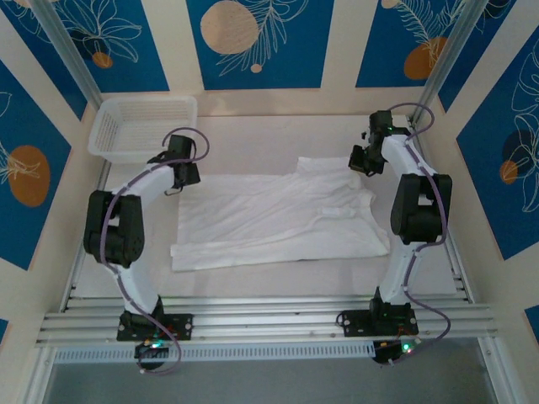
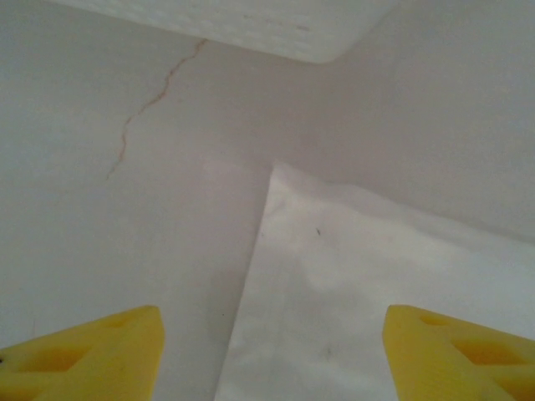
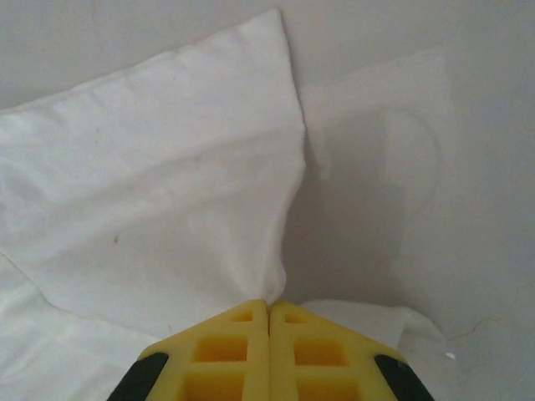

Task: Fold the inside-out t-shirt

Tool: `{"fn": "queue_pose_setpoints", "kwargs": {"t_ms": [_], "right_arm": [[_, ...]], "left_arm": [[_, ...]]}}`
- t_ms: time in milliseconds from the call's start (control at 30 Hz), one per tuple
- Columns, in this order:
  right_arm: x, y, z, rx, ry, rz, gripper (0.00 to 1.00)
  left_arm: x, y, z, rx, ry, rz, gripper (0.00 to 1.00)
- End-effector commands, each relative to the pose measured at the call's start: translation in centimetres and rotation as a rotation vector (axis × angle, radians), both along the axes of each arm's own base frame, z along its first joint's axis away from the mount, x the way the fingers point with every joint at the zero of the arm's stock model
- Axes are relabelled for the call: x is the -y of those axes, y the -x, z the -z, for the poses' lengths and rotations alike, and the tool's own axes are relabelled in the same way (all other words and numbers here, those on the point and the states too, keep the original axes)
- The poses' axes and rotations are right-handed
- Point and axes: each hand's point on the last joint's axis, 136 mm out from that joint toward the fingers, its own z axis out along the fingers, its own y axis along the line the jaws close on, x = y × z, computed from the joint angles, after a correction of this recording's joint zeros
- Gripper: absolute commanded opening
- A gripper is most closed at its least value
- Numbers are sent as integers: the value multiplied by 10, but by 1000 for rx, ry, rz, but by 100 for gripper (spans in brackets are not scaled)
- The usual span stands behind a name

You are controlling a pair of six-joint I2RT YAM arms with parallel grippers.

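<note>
We see the t-shirt [image 1: 278,220] spread nearly flat in the middle of the pale table [image 1: 253,139]. It is soft white cloth in a roughly rectangular shape, with shallow wrinkles and a bunched ridge toward 3 o'clock. At the shirt's 2 o'clock corner the right gripper [image 3: 269,311] has its yellow, blocky, hollow-celled fingers pressed together. A fold of cloth rises in a peak into their tips, so they pinch the t-shirt. In the right wrist view a broad flap with a clean straight edge runs from there toward 11 o'clock. The left gripper [image 2: 272,355] hovers at the shirt's 10 o'clock corner, its two yellow wedge-shaped fingers [image 2: 92,355] spread wide and holding nothing. A crisp cloth edge lies between them. At the table's 10 o'clock sits a white plastic mesh basket [image 1: 143,126] with rounded corners. A thin reddish wavy line [image 2: 155,96] marks the matte surface near it.
</note>
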Motion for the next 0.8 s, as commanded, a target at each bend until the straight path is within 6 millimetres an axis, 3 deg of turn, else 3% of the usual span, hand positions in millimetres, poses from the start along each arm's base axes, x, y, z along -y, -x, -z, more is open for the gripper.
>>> {"fn": "queue_pose_setpoints", "kwargs": {"t_ms": [0, 200, 400, 567, 767], "right_arm": [[-4, -5, -6, 14, -39, 8, 0], [-4, -6, -12, 14, -45, 2, 0], [-5, -2, -18, 19, -54, 0, 0], [-7, 0, -25, 25, -68, -6, 0], [-9, 4, -30, 31, -79, -3, 0]], "left_arm": [[-15, -23, -4, 61, -76, -52, 70], [-10, -51, 2, 101, -22, -69, 67], [-2, -49, 41, 39, 69, -87, 62], [-3, -48, 55, 17, 99, -82, 58], [-10, -50, 64, -6, 180, -113, 42]]}}
